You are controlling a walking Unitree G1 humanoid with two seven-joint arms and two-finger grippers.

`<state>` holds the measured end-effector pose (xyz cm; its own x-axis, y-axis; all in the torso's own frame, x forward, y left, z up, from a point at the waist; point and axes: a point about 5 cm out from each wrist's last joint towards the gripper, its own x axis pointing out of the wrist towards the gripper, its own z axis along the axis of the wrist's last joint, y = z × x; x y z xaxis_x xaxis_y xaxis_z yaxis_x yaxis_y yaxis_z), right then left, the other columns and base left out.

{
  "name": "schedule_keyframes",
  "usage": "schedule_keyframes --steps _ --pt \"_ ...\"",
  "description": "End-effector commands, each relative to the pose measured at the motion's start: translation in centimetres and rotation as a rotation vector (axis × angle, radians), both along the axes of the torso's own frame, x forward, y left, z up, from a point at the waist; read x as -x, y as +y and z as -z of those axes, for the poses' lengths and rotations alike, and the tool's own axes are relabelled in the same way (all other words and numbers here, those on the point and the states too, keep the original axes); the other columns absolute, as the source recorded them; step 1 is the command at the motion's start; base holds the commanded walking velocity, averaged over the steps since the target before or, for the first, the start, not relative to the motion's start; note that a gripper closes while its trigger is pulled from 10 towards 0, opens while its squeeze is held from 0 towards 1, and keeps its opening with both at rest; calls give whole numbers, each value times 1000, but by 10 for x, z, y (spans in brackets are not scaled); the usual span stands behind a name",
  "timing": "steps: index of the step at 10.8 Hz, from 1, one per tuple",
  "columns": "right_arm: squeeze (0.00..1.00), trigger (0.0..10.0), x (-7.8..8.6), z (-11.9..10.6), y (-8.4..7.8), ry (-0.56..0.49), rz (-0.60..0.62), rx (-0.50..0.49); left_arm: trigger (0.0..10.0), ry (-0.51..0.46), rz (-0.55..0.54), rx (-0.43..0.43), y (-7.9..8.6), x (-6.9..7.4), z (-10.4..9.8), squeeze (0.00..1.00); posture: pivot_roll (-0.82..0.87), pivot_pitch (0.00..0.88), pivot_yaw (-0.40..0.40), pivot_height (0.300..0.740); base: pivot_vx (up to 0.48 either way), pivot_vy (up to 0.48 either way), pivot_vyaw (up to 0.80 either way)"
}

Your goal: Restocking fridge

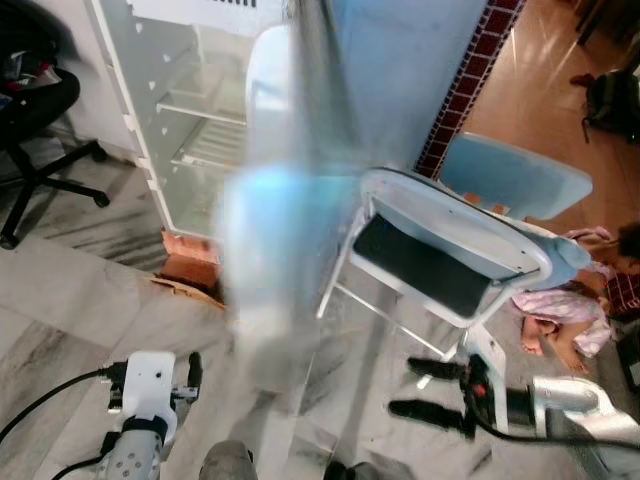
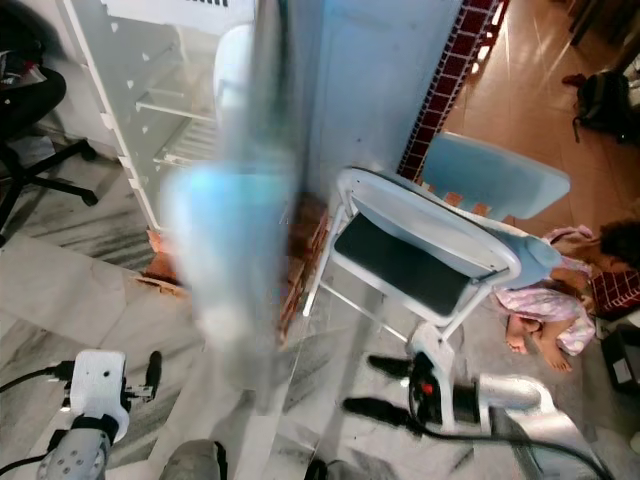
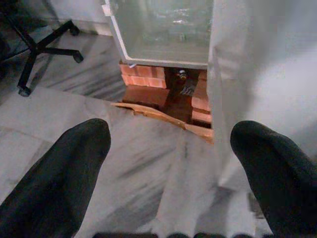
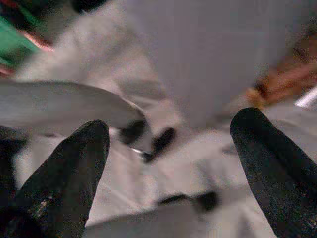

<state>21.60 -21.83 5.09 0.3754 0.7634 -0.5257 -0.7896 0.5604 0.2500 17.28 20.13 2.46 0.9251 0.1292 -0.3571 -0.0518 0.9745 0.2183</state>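
Folding chair (image 1: 440,250) (w/ blurred door (image 1: 290,200)) before fridge (image 1: 190,120)

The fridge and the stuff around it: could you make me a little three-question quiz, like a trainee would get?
1. True or false: the fridge stands open, with white wire shelves showing inside.
2. What does the fridge rest on? A) red bricks B) a wooden crate C) small wheels
3. Fill in: the fingers of the right tool are spread ____, with nothing between them.

Key:
1. True.
2. A, the red bricks seen in the left wrist view under the cabinet.
3. Apart. The left tool is open too, high over the marble floor. A folding chair stands right of the fridge.
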Motion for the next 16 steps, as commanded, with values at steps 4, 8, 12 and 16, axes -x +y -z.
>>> schedule_keyframes --steps 4,8,12,16 --pt "0 10000 -43 11 15 -232 341 63 10000 16 8 9 -2 6 9 0 197 91 -78 740 0 0 0" --pt "0 10000 -63 -12 26 -499 806 -57 10000 -186 8 -136 12 -36 -20 0 192 80 -89 740 0 0 0" --pt "0 10000 -70 -22 12 -593 1045 -53 10000 -254 0 -121 5 -62 -31 0 155 47 -75 740 0 138 0" --pt "0 10000 -72 -22 14 -601 1068 -48 10000 -274 19 -109 -5 -67 -36 0 151 40 -65 740 0 368 0"
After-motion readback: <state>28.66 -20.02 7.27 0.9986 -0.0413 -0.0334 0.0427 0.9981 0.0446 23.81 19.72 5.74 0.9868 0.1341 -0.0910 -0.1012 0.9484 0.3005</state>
